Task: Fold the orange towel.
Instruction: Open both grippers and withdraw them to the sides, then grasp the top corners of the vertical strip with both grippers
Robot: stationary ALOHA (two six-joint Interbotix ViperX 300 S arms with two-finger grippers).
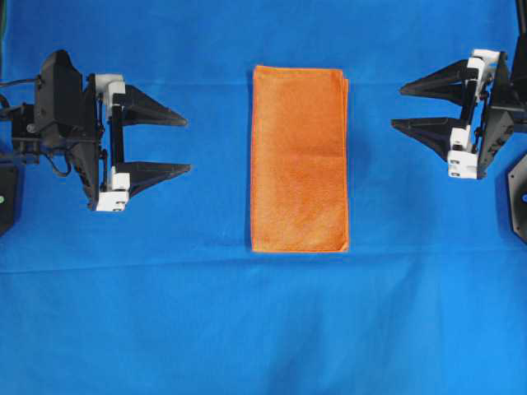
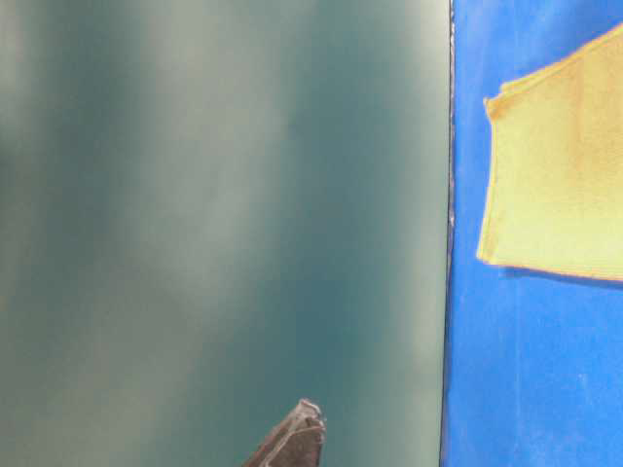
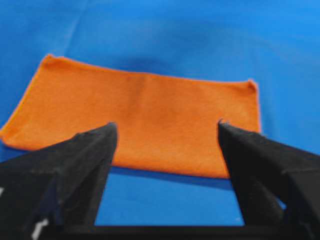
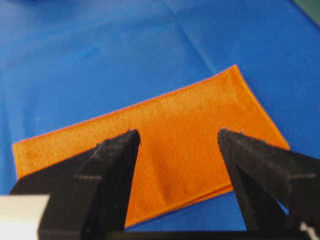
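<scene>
The orange towel (image 1: 300,158) lies flat on the blue cloth as a tall narrow rectangle, with layered edges showing along its right side. It also appears in the table-level view (image 2: 560,175), the left wrist view (image 3: 150,117) and the right wrist view (image 4: 170,145). My left gripper (image 1: 188,142) hovers to the towel's left, open, with nothing between its fingers. On the towel's right my right gripper (image 1: 397,105) stands wide open and empty. Both sets of jaws point toward the towel and stay apart from it. From the wrists, the left gripper (image 3: 166,124) and the right gripper (image 4: 177,131) frame the towel.
A blue cloth (image 1: 263,329) covers the whole table with faint creases. In the table-level view a blurred green-grey surface (image 2: 214,214) fills the left part, with a dark fingertip (image 2: 292,443) at the bottom.
</scene>
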